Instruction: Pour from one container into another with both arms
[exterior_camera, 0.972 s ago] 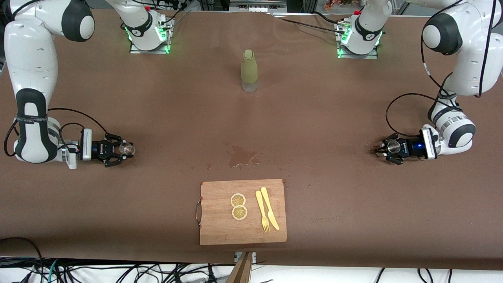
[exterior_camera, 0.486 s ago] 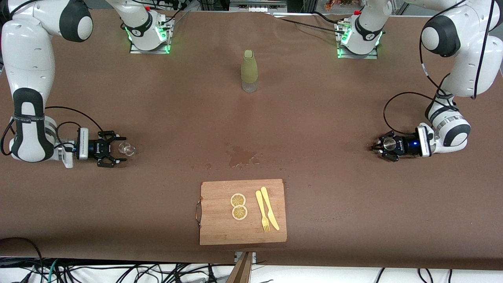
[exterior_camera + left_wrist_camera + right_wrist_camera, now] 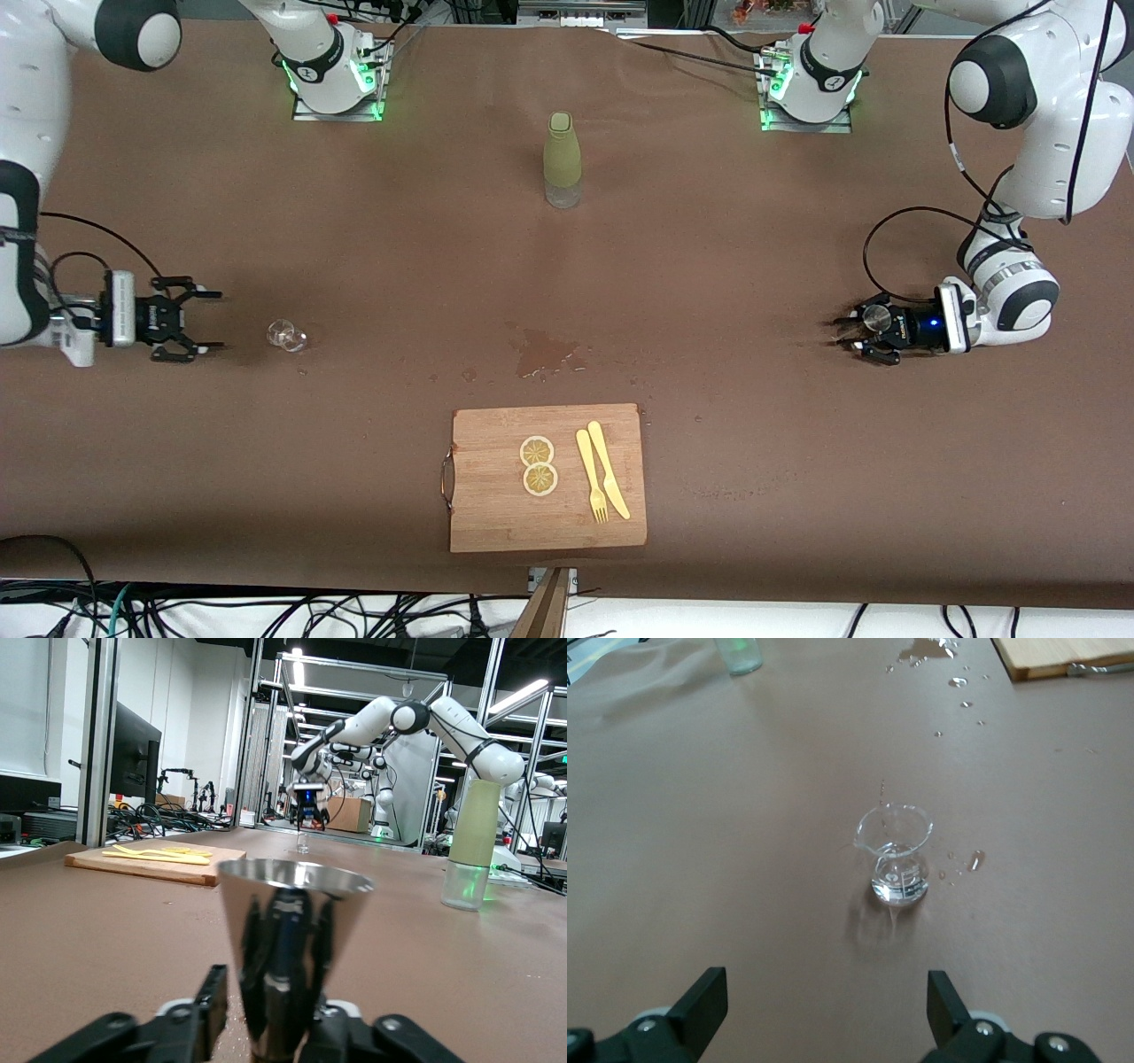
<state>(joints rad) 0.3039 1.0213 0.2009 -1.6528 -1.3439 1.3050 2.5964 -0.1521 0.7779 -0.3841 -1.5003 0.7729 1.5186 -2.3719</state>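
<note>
A small clear glass flask (image 3: 285,335) (image 3: 894,859) with a little water stands upright on the brown table, toward the right arm's end. My right gripper (image 3: 211,320) (image 3: 824,988) is open, low over the table and a short way back from the flask, holding nothing. Toward the left arm's end, a silver cone-shaped metal cup (image 3: 878,313) (image 3: 288,930) stands between the fingers of my left gripper (image 3: 855,333) (image 3: 273,1005). One finger (image 3: 205,1005) stands apart from the cup's stem with a gap; the other sits right beside it.
An olive-sleeved bottle (image 3: 562,159) stands mid-table near the arm bases. A wet spill (image 3: 542,352) lies at the middle. Nearer the front camera is a wooden cutting board (image 3: 496,514) with two lemon slices (image 3: 538,465), a yellow fork and knife (image 3: 602,478).
The right gripper opened, left the flask standing, and drew back toward its own end of the table. The left gripper's fingers loosened from the metal cup.
</note>
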